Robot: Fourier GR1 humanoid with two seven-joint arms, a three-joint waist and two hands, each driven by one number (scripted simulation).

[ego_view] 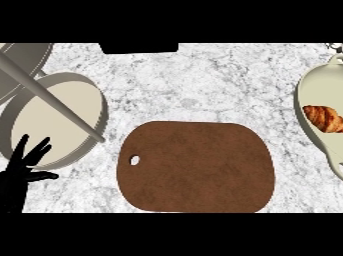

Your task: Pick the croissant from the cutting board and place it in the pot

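A golden-brown croissant (pixel 325 119) lies inside the cream pot (pixel 312 86) at the right edge of the head view. The brown cutting board (pixel 196 167) lies in the middle of the counter with nothing on it. My left hand (pixel 19 172) rests open at the lower left, fingers up, far from both the board and the pot. My right hand does not show in the view.
A grey pan (pixel 52 117) with a long handle (pixel 41 92) running across it sits at the left, just above my left hand. Part of a second round grey vessel (pixel 15 65) shows at the top left. The counter is white marble.
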